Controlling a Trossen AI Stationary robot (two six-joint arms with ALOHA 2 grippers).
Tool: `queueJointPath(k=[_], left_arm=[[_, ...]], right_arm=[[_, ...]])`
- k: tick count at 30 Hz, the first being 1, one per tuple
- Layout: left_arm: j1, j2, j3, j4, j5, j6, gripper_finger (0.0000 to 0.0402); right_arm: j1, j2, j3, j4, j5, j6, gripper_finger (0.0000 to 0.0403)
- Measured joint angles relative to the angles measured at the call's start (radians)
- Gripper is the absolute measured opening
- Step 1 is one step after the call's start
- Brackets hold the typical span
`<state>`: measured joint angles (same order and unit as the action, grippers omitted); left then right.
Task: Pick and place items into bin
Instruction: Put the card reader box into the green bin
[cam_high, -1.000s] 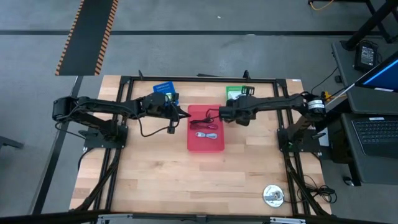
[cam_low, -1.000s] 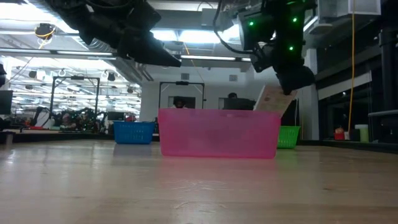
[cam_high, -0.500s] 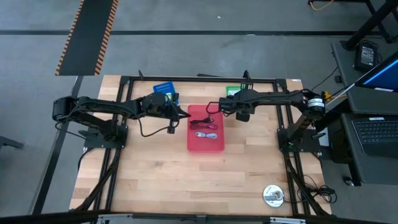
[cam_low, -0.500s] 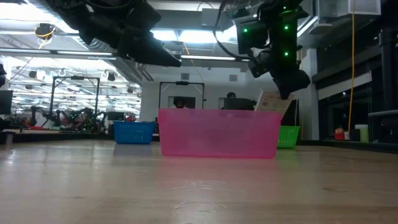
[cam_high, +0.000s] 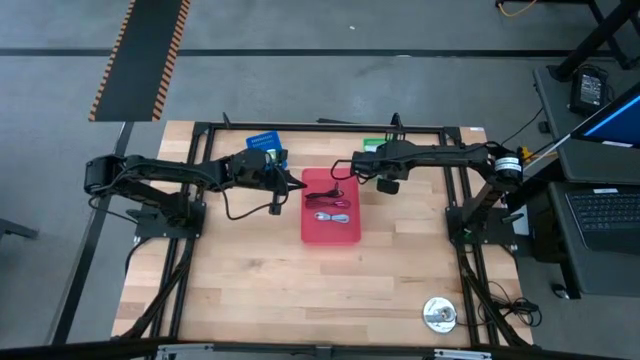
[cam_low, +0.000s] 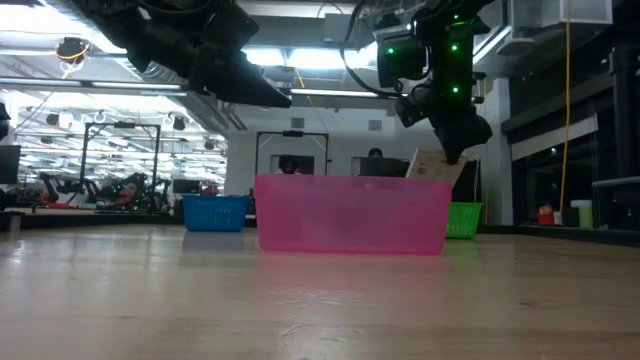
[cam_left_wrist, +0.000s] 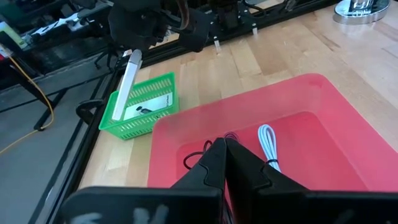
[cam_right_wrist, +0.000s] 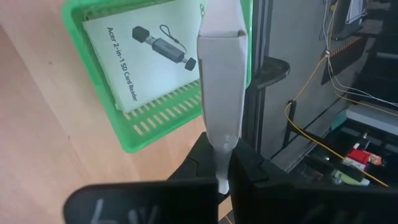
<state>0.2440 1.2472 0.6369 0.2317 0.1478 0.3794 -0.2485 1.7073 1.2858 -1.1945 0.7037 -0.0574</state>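
Note:
My right gripper (cam_right_wrist: 221, 155) is shut on a flat white packet (cam_right_wrist: 221, 74), seen edge-on, above the green tray (cam_right_wrist: 180, 130). A white card-reader card (cam_right_wrist: 149, 56) lies flat in that tray. In the left wrist view the packet (cam_left_wrist: 127, 81) hangs below the right gripper (cam_left_wrist: 140, 46) over the green tray (cam_left_wrist: 134, 127). My left gripper (cam_left_wrist: 225, 149) stays shut and holds nothing, just over the red bin (cam_left_wrist: 249, 93) at its left side (cam_high: 296, 186). A black cable (cam_left_wrist: 199, 158) and a white cable (cam_left_wrist: 268, 146) lie on the bin's floor. My right gripper pinches the white packet between its two fingers at one end (cam_right_wrist: 219, 140), one finger on each broad face. The fingers slant downward toward the table's far edge. The packet is lifted clear and hangs tilted beyond the fingertips, above the green tray.
A blue tray (cam_high: 265, 140) stands at the far edge behind my left arm. A silver disc (cam_high: 440, 313) lies near the table's front right corner. The black frame rails (cam_high: 320, 125) run along the far edge just behind the trays.
My right gripper has moved slightly toward the table's far edge, staying above the green tray. It has carried the white packet along and tipped somewhat. The packet now sits a little lower. My left arm has kept still.

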Motion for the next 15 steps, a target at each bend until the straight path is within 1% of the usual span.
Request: queueJointPath(k=[12,15], left_arm=[[0.000,0.000,0.000,0.000,0.000,-0.020,0.0002],[0.000,0.000,0.000,0.000,0.000,-0.019,0.0004]], right_arm=[[-0.009,0.000,0.000,-0.003,-0.003,-0.001,0.0000],[-0.018,0.000,0.000,-0.001,-0.018,-0.002,0.0000]])
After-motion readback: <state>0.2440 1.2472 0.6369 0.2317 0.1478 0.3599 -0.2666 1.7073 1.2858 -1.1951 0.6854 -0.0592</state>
